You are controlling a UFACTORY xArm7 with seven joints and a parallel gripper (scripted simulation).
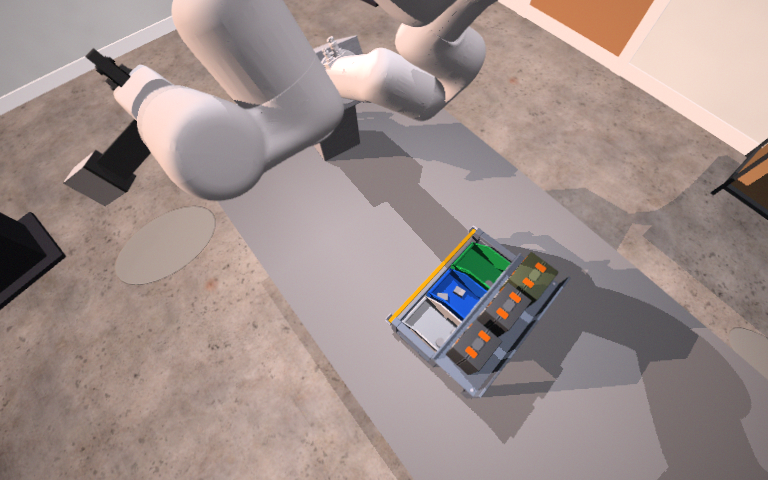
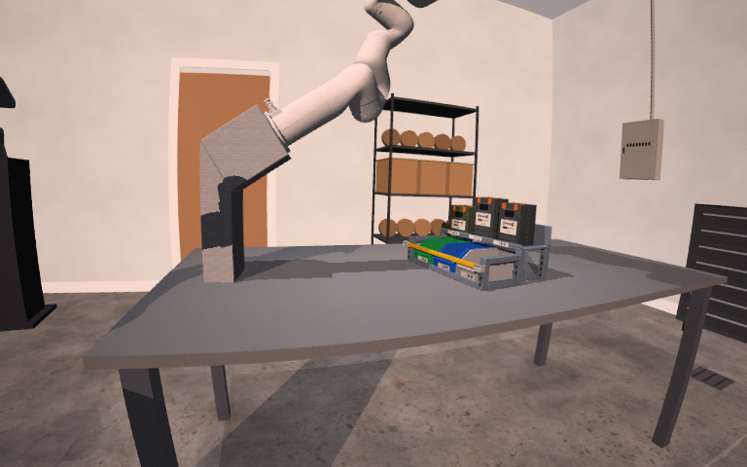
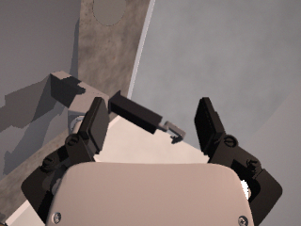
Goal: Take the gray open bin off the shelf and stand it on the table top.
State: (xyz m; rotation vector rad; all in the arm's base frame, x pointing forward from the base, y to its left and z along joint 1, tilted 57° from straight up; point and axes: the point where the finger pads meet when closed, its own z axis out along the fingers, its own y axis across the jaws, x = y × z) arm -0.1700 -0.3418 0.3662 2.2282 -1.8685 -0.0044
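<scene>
The gray open bin (image 1: 425, 322) (image 2: 484, 253) sits in the low front tier of the shelf (image 1: 416, 345) (image 2: 484, 279), at the end nearest the exterior camera. It looks empty in the top view. The blue bin (image 1: 473, 289) (image 2: 466, 250) is beside it, with pale parts inside, and the green bin (image 1: 481, 262) (image 2: 439, 243) is at the far end. All three look level. My gripper (image 1: 99, 61) (image 3: 151, 108) is open and empty, high up and far from the shelf, pointing away from it. It is out of frame in the exterior view.
A yellow bar (image 1: 430, 277) (image 2: 441, 254) runs along the shelf's front edge. Three dark boxes with orange marks stand on the higher rear tier, one of them a dark box (image 1: 472, 352) (image 2: 517, 223) behind the gray bin. The shelf stands on the gray table (image 1: 317, 243) (image 2: 330, 313).
</scene>
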